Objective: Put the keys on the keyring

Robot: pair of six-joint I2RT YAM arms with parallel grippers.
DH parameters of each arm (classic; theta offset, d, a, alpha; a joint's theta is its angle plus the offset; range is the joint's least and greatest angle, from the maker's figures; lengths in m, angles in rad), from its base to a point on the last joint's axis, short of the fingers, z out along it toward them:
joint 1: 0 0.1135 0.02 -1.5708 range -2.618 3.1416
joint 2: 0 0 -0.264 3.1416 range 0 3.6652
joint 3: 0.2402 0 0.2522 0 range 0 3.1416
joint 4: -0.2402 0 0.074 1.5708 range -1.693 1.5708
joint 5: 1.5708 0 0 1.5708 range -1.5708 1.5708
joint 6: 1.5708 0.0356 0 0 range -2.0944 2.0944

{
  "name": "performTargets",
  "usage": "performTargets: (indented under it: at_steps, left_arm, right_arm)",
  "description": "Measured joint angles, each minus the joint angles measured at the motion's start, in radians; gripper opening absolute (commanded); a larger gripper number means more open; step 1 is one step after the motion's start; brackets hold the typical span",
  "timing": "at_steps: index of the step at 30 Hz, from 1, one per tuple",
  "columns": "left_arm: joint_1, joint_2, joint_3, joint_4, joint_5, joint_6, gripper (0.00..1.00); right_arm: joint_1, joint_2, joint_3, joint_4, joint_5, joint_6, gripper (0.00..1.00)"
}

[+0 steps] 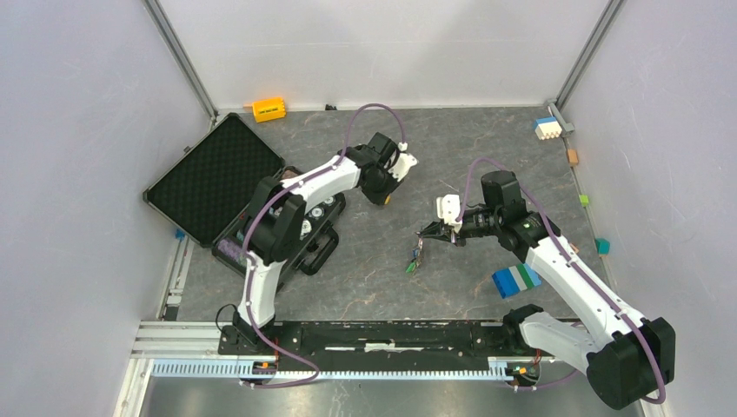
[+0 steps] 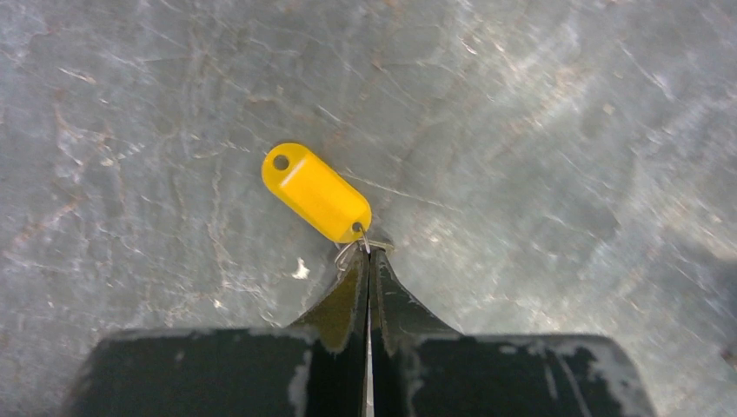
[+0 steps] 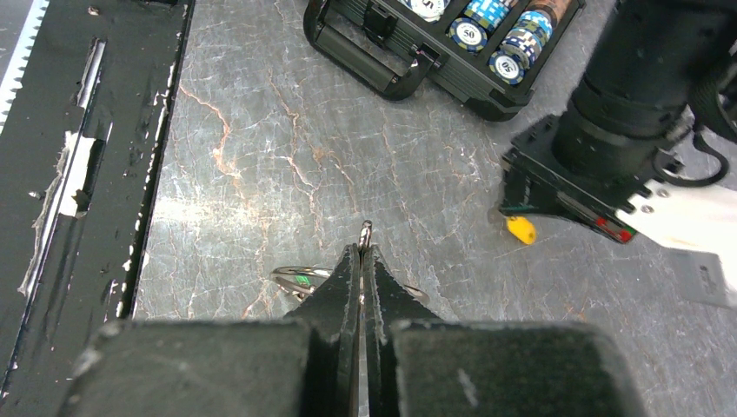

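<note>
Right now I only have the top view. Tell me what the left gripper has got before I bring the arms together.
Observer: The left gripper is shut on the small wire loop at the near end of a yellow tag.
Operator: Report the tag's other end.
Observer: It has a hole with nothing through it.
Operator: Now give me the right gripper.
Observer: The right gripper is shut on a thin metal ring, whose edge pokes out just past the tips.
</note>
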State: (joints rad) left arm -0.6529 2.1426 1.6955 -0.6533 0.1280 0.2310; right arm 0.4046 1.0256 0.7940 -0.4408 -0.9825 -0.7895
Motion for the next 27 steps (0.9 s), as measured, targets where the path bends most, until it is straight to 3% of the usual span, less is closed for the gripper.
performTargets:
  at_steps: [7, 12, 23, 27]
  left_arm:
    - [-0.034, -0.189, -0.267, 0.016, 0.06, 0.06, 0.02]
    - [-0.08, -0.237, -0.41, 0.05, 0.093, 0.071, 0.02]
    - [-0.097, -0.324, -0.536, 0.149, 0.137, 0.076, 0.06]
    - [-0.097, -0.332, -0.551, 0.159, 0.138, 0.079, 0.12]
  right_arm:
    - [-0.001, 0.0, 0.0, -0.001, -0.002, -0.002, 0.0]
    - [-0.001, 0.0, 0.0, -0.009, -0.007, -0.02, 0.0]
    - [-0.001, 0.0, 0.0, -0.047, -0.01, -0.054, 0.0]
    - [-0.001, 0.0, 0.0, -0.047, -0.011, -0.058, 0.0]
